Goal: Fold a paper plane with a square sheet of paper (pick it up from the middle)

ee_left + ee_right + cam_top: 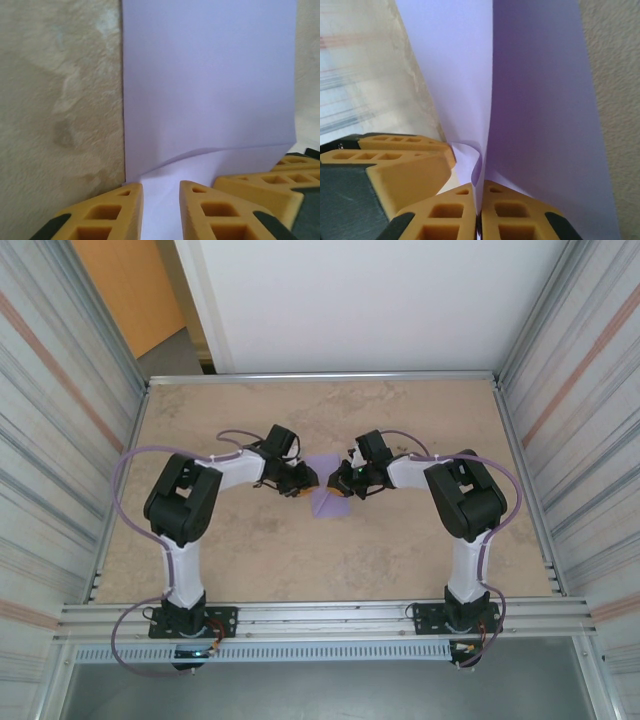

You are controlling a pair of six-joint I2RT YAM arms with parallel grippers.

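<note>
- Right claw (340, 483) and left claw (300, 483) meet nose to nose over the middle of the table (400, 560), with the square sheet of paper (328, 506) between them.
- Partly folded, the lilac sheet forms two panels meeting along a crease; there is no plane shape yet.
- Seen from its own wrist, the right claw is closed, pinching the sheet at the near end of that crease.
- On the left wrist view, the left claw's jaws stand slightly apart with the sheet's edge in the gap, apparently not clamped.
- Likely risk: a single pinch carries the sheet, so a pull or twist from the right could slip it or tear it.
- Smaller risk: a soft buckle lies just ahead of the left claw; closing there could press in a stray crease and skew the fold.
</note>
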